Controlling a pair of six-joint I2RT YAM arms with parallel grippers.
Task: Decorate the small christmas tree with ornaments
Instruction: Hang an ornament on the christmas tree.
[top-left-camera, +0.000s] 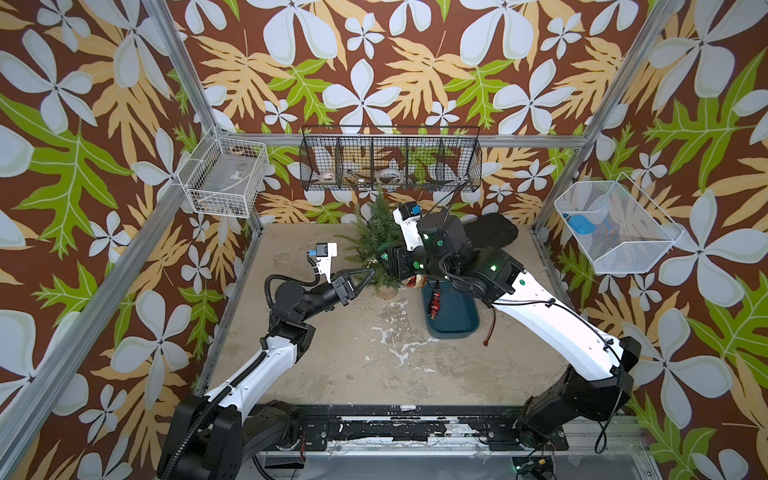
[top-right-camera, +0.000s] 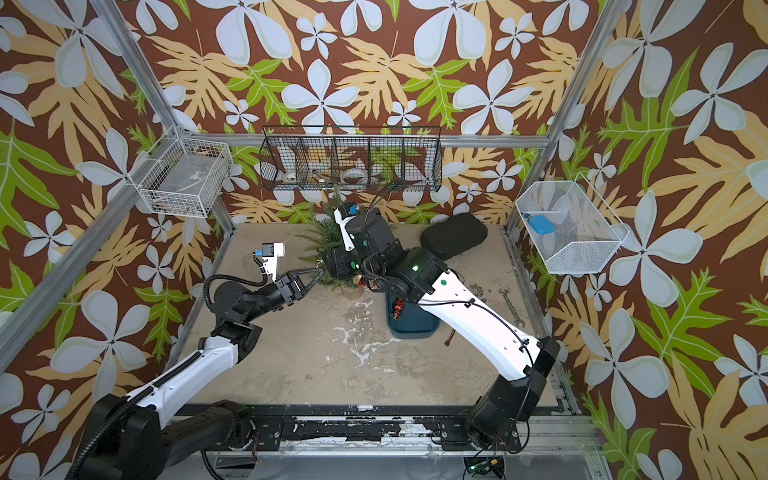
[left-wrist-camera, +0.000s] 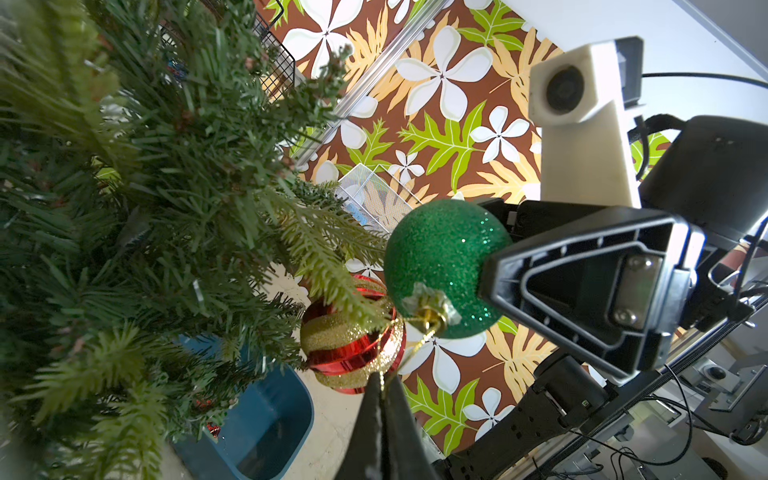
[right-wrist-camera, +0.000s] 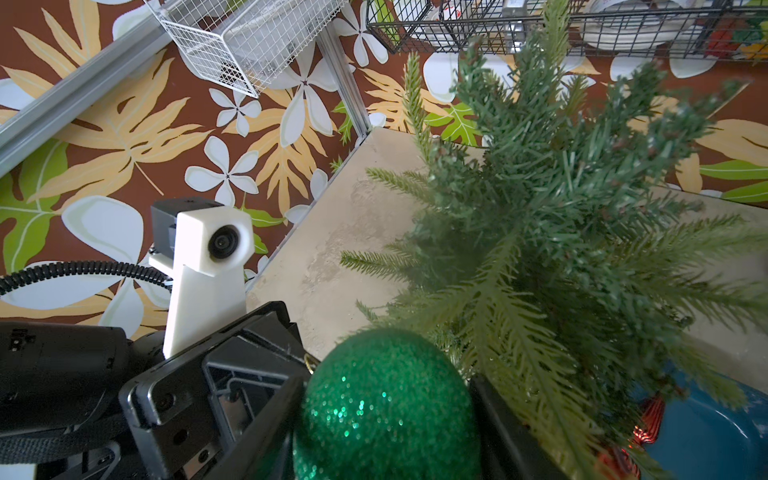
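flowered wallpaper (top-left-camera: 374, 62) round a beige worktop (top-left-camera: 353, 353), small christmas tree (top-left-camera: 376, 232) near the back
right arm (top-left-camera: 540, 307) covers the tree's right side and the blue tray's (top-left-camera: 453, 320) far end in both top views; a black case (top-right-camera: 453, 239) lies behind it, a wrench (top-right-camera: 509, 305) near the right edge, wire baskets (top-left-camera: 390, 166) hang on the walls. the tray holds the slim dark red drop (top-left-camera: 435, 305); the red-and-gold ball (left-wrist-camera: 353, 336) sits low beside the tree at the tray's end, hung or not i cannot tell. right fingers (left-wrist-camera: 507, 270) stand partly apart, clamped on the green glitter ball (left-wrist-camera: 444, 266) just beside a lower branch; left fingers (left-wrist-camera: 399, 436) are pressed together on its gold cord (left-wrist-camera: 419, 345)
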